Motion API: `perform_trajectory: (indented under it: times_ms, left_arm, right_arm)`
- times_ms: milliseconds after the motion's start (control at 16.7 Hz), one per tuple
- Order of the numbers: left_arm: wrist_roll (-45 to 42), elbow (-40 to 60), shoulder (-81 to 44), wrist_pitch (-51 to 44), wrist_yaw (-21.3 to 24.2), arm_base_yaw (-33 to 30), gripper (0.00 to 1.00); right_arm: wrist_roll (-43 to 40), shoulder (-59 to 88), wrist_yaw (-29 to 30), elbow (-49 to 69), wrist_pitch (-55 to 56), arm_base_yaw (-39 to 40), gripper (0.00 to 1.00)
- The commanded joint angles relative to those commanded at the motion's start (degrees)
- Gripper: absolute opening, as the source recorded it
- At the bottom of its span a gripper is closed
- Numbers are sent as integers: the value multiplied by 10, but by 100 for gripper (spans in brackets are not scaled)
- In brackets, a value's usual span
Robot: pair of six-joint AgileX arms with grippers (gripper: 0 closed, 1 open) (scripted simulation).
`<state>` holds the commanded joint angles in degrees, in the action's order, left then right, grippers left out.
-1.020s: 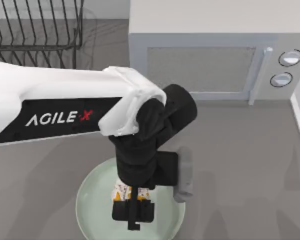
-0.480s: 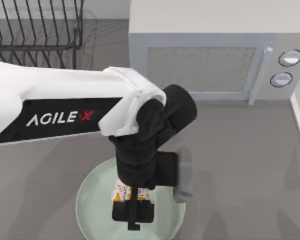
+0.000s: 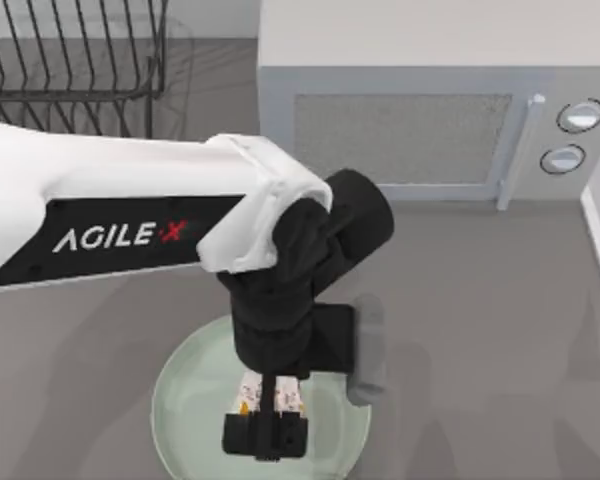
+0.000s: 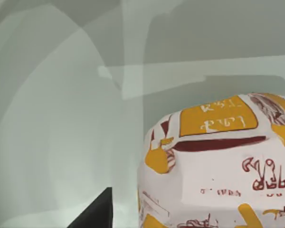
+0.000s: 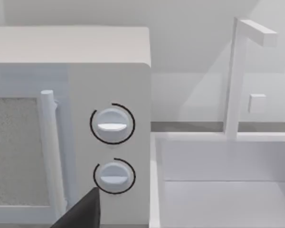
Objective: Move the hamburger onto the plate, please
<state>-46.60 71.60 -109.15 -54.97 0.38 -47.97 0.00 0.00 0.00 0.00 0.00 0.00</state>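
Note:
The hamburger (image 3: 265, 392), a small lump in white paper with orange and yellow print, sits over the middle of the pale mint-green plate (image 3: 185, 405) at the table's front. My left gripper (image 3: 265, 436) reaches down around it from above, its black wrist covering most of it. In the left wrist view the hamburger (image 4: 218, 166) looms close above the plate's glossy surface (image 4: 57, 142). One black fingertip (image 4: 95, 211) stands a little apart from the wrapper, so the gripper is open. The right arm is parked to the right, with a dark fingertip (image 5: 83, 209) of its gripper at the picture's edge.
A grey microwave (image 3: 420, 110) with two knobs stands at the back, right of centre. A black wire dish rack (image 3: 70, 60) sits at the back left. A white sink basin with a faucet (image 5: 237, 80) lies at the far right.
The left gripper's tip has shifted slightly toward the table's front edge, and less of the hamburger shows beneath the wrist than before.

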Motion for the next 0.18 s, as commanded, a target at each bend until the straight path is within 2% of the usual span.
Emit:
perform_trajectory:
  times_ms: [180]
  left_arm:
    - [0, 0, 0, 0, 0, 0, 100]
  right_arm:
    - [0, 0, 0, 0, 0, 0, 100]
